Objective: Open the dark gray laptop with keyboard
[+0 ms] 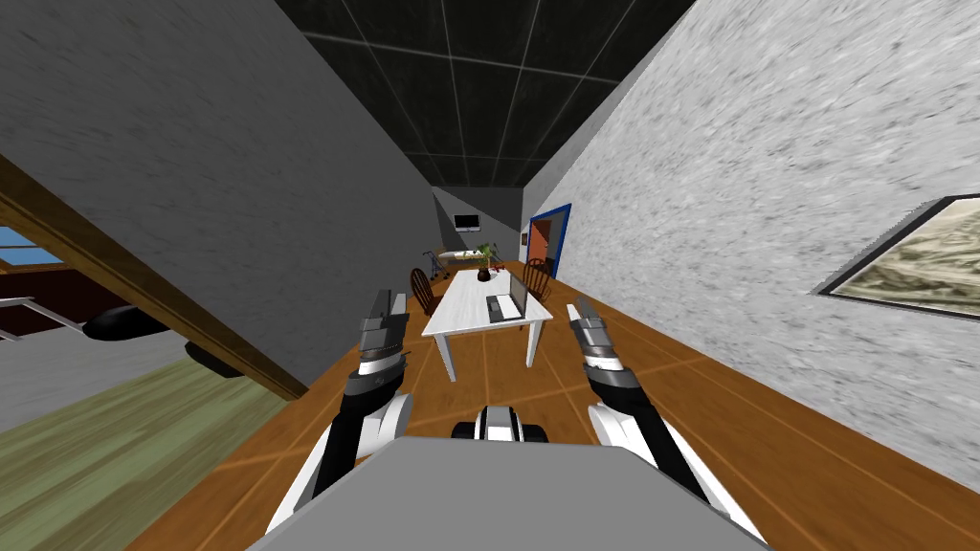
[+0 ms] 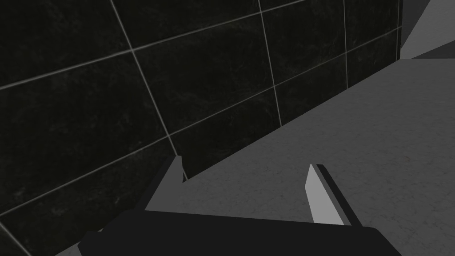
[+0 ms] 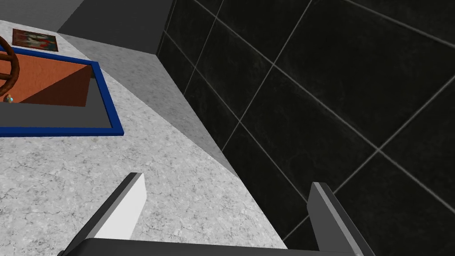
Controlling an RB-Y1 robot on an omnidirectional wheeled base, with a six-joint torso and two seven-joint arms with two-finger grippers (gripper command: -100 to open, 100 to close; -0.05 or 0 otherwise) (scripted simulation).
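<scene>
Laptop (image 1: 505,302) is lying at the table's (image 1: 459,318) near right corner, well ahead, nearer right hand (image 1: 580,313) than left hand (image 1: 389,304), both gaping.

White table (image 1: 457,323) at 12 o'clock, standing on brown wooden floor (image 1: 498,378). Carries a laptop (image 1: 505,304) near its 3 o'clock edge, lid upright, and a potted plant (image 1: 484,266) at the far 12 o'clock end, well apart.
</scene>
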